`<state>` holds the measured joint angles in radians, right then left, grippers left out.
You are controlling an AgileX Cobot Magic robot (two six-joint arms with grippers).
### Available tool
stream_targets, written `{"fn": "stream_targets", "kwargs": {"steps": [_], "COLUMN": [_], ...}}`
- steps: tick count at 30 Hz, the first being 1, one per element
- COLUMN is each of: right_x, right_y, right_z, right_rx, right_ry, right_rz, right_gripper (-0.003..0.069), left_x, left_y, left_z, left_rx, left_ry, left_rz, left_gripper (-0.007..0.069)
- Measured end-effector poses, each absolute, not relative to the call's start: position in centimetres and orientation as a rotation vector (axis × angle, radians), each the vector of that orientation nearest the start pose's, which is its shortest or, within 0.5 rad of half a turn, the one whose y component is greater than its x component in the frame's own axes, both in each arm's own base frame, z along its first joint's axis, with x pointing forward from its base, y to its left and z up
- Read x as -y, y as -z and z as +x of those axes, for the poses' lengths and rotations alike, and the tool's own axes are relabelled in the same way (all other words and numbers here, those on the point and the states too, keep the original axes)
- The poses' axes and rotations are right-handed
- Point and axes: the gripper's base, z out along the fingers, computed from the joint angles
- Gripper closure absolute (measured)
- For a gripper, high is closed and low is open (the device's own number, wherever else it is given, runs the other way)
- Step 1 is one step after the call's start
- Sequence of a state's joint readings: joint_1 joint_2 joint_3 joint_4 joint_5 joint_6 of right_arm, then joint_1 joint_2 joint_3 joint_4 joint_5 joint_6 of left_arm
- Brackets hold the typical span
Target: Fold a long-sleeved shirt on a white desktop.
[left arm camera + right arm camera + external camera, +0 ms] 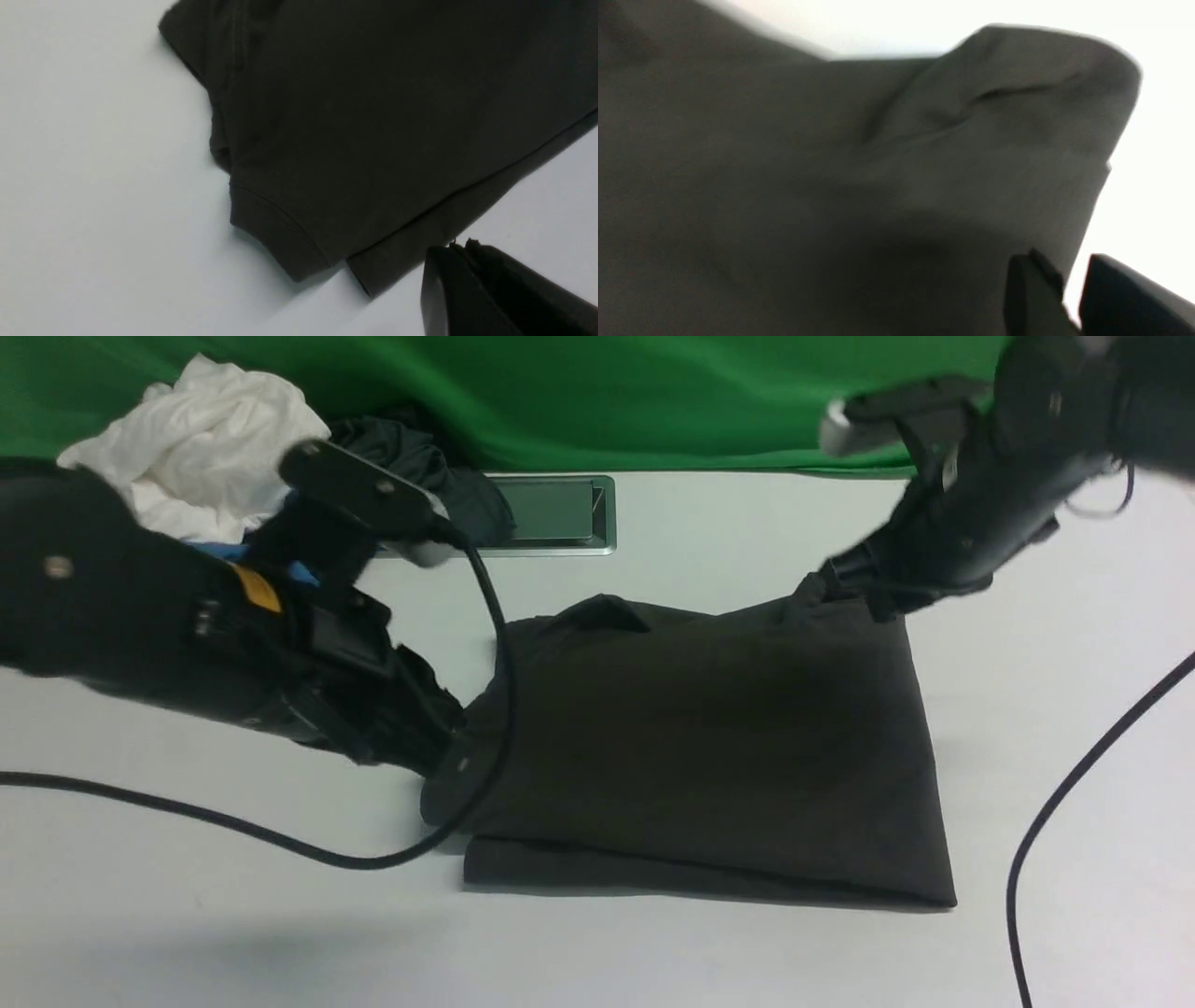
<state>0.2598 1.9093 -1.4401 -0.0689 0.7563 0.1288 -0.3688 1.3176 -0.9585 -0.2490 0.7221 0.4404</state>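
Both grippers are working at the edges of the long-sleeved shirt (709, 747), which is lying folded into a thick, roughly square bundle in the middle of the white desktop (1046, 672). Well above its left edge, the left gripper (446, 761) is hovering with its matte black fingers (472, 289) pressed together, nothing showing between them in the wrist view, their tips well clear of the hem. At the far right corner, the right gripper (864, 586) is standing with a narrow gap between its fingers (1029, 294); a lifted fold of cloth is hanging close by, but the blur is making it impossible to say whether any fabric is actually pinched. The shirt is looking like soft, very dark charcoal knit, with a ribbed cuff (275, 238) curling out of the fold and a stitched hem running beneath it. Any chest print is being hidden inside the fold. The tabletop is smooth and matte, with a silver-framed hatch (555, 513) set into it near the back. Behind the left arm, a crumpled white cloth (196, 439), a dark garment (420, 467) and a sliver of something blue (224, 551) are being partly covered, and a glossy black cable (280, 840) is looping across the front.
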Motion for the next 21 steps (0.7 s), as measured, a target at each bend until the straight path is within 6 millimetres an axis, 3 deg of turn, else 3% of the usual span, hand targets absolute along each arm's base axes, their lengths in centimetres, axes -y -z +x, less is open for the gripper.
{"fn": "stream_targets", "kwargs": {"steps": [2, 3, 6, 8, 12, 13, 14, 15, 16, 20, 21], "right_x": [-9.0, -8.8, -8.4, -8.4, -8.5, -8.5, -8.4, -8.3, -8.3, -7.3, -7.2], "right_y": [-19.7, -19.4, -16.4, -15.4, -15.4, -16.1, -16.5, -18.3, -18.6, -27.4, -28.4], "right_z": [41.0, 41.2, 42.6, 43.0, 43.2, 43.0, 42.9, 42.4, 42.3, 38.2, 37.7], "right_rx": [-2.684, -2.684, -2.664, -2.646, -2.618, -2.613, -2.613, -2.606, -2.604, -2.495, -2.476], "right_ry": [-0.036, -0.035, -0.037, -0.039, -0.031, -0.024, -0.022, -0.018, -0.018, -0.026, -0.029], "right_rz": [-0.18, -0.173, -0.158, -0.172, -0.225, -0.249, -0.253, -0.258, -0.257, -0.227, -0.222], "right_gripper": [0.0477, 0.0477, 0.0477, 0.0477, 0.0478, 0.0484, 0.0485, 0.0503, 0.0505, 0.0569, 0.0574], "left_x": [10.9, 10.9, 10.6, 10.3, 9.2, 8.4, 8.2, 7.4, 7.2, 5.0, 5.0], "left_y": [-28.7, -28.8, -30.3, -31.2, -32.0, -32.0, -32.0, -31.8, -31.5, -30.7, -30.9], "left_z": [24.1, 24.1, 23.4, 22.7, 20.2, 18.5, 18.0, 16.0, 15.7, 9.8, 9.6], "left_rx": [-2.392, -2.389, -2.309, -2.252, -2.138, -2.079, -2.064, -1.998, -1.999, -1.809, -1.794], "left_ry": [0.256, 0.258, 0.252, 0.246, 0.228, 0.222, 0.222, 0.221, 0.221, 0.271, 0.274], "left_rz": [0.838, 0.836, 0.809, 0.788, 0.744, 0.715, 0.706, 0.672, 0.67, 0.569, 0.564], "left_gripper": [0.0605, 0.0605, 0.0605, 0.0605, 0.0605, 0.0605, 0.0605, 0.0605, 0.0605, 0.0605, 0.0605]}}
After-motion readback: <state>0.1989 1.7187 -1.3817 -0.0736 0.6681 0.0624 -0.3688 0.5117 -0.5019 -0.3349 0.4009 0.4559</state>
